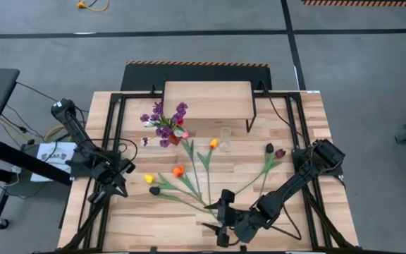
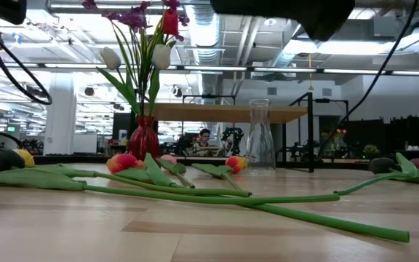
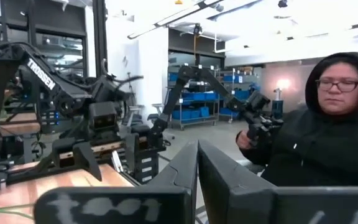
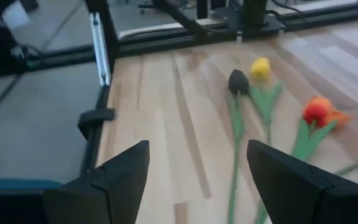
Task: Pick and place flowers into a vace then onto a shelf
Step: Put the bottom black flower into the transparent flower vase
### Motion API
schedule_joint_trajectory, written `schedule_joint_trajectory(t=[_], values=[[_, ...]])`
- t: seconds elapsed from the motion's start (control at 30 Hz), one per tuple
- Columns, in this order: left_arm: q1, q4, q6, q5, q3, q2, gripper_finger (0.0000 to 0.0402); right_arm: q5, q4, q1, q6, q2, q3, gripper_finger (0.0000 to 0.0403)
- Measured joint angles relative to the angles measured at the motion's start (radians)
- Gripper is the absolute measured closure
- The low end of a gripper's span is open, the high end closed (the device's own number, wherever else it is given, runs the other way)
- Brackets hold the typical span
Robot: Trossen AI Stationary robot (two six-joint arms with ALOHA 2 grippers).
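My right gripper [image 1: 223,212] hangs low over the table [image 1: 309,134] near its 6 o'clock edge, fingers spread wide and holding nothing. In the right wrist view the gap between the fingers [image 4: 120,177] frames planks and a tulip stem, with the table's dark frame rail [image 4: 101,46] and the floor just beyond the edge.

My left gripper [image 1: 118,185] waits at 9 o'clock, near the table's left edge. Its fingers [image 3: 185,171] are pressed together, empty.

Loose flowers [image 1: 189,185] lie fanned across the table centre, stems converging toward 6 o'clock just beside my right gripper. A yellow tulip [image 1: 148,178] and a dark tulip [image 1: 154,190] lie at 8 o'clock, an orange tulip [image 1: 178,171] near centre, another orange tulip [image 1: 213,143] toward 12 o'clock, and two dark maroon tulips [image 1: 274,150] at 3 o'clock.

A red vase [image 1: 174,138] with purple sprigs [image 1: 162,116] stands at 11 o'clock, just in front of the shelf [image 1: 207,100]. A clear glass vase [image 1: 225,134] stands empty at 12 o'clock, near the shelf's front edge. The shelf top is bare wood at the table's 12 o'clock edge.

A person [image 3: 328,134] in a dark hood sits beyond the table.
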Motion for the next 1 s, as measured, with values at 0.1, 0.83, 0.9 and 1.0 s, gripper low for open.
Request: schedule_joint_trajectory(t=[0.1,0.83,0.9,1.0], values=[[0.0,0.036,0.017,0.001,0.0,0.042,0.04,-0.034,0.088,-0.002,-0.018,0.026,0.007,0.0138],[0.0,0.001,-0.116,-0.311,0.011,0.135,0.04,-0.201,0.086,-0.104,-0.051,0.216,0.052,0.0138],[0.0,-0.001,-0.116,-0.335,0.024,0.159,0.04,-0.201,0.085,-0.109,-0.069,0.217,0.06,0.0138],[0.0,-0.042,-0.124,-0.372,0.054,0.2,0.04,-0.202,0.075,-0.113,-0.079,0.22,0.065,0.0138]])
